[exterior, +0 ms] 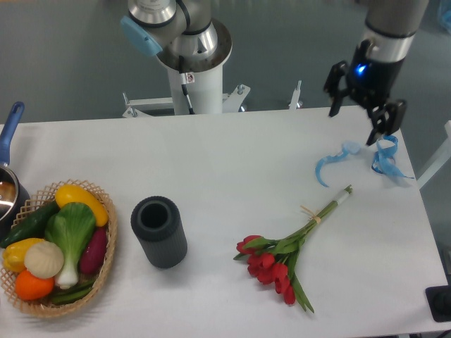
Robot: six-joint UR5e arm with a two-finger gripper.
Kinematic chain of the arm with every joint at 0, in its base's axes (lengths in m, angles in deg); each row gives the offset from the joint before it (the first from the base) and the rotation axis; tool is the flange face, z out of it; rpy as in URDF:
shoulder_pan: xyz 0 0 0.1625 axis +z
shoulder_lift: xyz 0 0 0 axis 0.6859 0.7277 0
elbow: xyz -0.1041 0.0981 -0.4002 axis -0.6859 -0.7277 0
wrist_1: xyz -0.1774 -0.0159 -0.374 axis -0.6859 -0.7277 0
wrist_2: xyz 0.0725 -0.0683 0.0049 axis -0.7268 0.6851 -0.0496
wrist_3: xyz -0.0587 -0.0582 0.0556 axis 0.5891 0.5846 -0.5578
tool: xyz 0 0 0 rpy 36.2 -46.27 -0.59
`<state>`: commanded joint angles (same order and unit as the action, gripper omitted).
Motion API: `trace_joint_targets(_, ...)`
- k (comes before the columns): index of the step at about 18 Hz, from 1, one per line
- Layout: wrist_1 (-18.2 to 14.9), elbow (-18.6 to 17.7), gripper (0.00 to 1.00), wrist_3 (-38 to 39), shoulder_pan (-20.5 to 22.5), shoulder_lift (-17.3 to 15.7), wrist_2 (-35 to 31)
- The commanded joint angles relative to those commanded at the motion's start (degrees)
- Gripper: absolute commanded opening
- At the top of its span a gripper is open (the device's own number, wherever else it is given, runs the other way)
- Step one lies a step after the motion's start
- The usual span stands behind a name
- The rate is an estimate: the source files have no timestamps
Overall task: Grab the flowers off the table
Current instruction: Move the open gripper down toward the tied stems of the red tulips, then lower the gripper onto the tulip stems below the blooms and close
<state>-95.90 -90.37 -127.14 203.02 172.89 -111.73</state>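
The flowers (pixel 282 257), red tulips with green leaves, lie flat on the white table (pixel 211 169) right of centre. Their thin green stems run up and to the right and are tied with pale string. My gripper (pixel 354 121) hangs open above the table's far right part, well above and to the right of the stem ends. Nothing is between its black fingers (pixel 378 125).
Two curly blue ribbons (pixel 384 156) lie just below the gripper at the right edge. A dark cylinder (pixel 159 232) stands left of the flowers. A wicker basket (pixel 58 248) of vegetables and a pot with a blue handle (pixel 8 169) sit at the far left.
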Motion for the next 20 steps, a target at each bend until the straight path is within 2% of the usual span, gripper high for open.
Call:
trace_joint_targets(3,4.4,-0.26,1.0,7.48,-3.43,3.16,0.0)
trace_joint_targets(6,10.72,-0.61,1.0,10.91,-4.58,7.21,-0.35)
trace_joint_targets(8,13.45,-1.67,1.0,10.92,-4.67,8.53,-0.18)
trace_joint_targets(17,14.34,-1.85,1.0,14.17,-7.04,15.73,2.2)
trace_joint_targets(20,16.18,-1.94,1.0,14.26,-7.04,17.4,2.37)
